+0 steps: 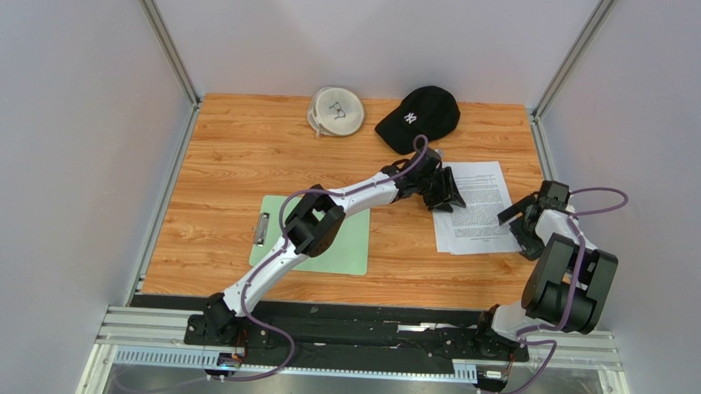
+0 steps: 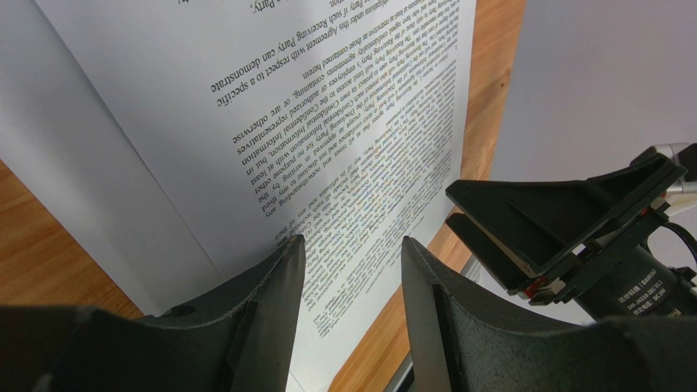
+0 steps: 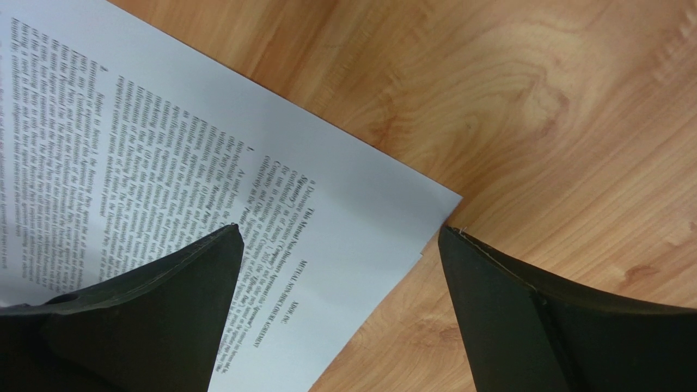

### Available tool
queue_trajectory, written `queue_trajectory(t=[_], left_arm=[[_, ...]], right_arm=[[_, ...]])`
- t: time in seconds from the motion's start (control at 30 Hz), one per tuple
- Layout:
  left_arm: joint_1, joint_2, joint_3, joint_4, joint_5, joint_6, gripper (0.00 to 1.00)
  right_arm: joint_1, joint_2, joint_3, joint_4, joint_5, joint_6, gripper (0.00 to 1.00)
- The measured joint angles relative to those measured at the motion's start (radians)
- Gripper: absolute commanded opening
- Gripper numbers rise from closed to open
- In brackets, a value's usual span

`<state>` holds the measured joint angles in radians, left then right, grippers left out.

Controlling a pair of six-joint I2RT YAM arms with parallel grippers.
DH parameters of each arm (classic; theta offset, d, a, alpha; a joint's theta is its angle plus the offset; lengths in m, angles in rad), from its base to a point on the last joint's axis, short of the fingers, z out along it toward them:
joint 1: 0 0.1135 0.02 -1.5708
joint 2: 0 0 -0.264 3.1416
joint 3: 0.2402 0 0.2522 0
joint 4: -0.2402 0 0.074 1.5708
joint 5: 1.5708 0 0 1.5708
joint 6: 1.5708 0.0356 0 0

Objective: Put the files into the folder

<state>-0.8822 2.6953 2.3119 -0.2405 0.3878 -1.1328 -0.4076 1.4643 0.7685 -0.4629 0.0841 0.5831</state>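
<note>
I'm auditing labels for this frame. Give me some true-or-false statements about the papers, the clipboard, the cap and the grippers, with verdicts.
1. The files lie on the folder. False: they lie on the table to its right, apart from it.
2. The left gripper and the right gripper are both open. True.
3. The folder's clip is at its left end in the top view. True.
4. The black cap rests on the files. False: it sits beyond them, toward the far edge.
</note>
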Motion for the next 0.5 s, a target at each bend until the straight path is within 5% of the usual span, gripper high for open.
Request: queue_trajectory(t=[0.5], left_arm=[[0.001, 0.011, 0.026, -0.045, 0.041, -0.029, 0.56]], right_arm=[[-0.002, 0.004, -0.024, 0.177, -0.262, -0.007, 1.00]])
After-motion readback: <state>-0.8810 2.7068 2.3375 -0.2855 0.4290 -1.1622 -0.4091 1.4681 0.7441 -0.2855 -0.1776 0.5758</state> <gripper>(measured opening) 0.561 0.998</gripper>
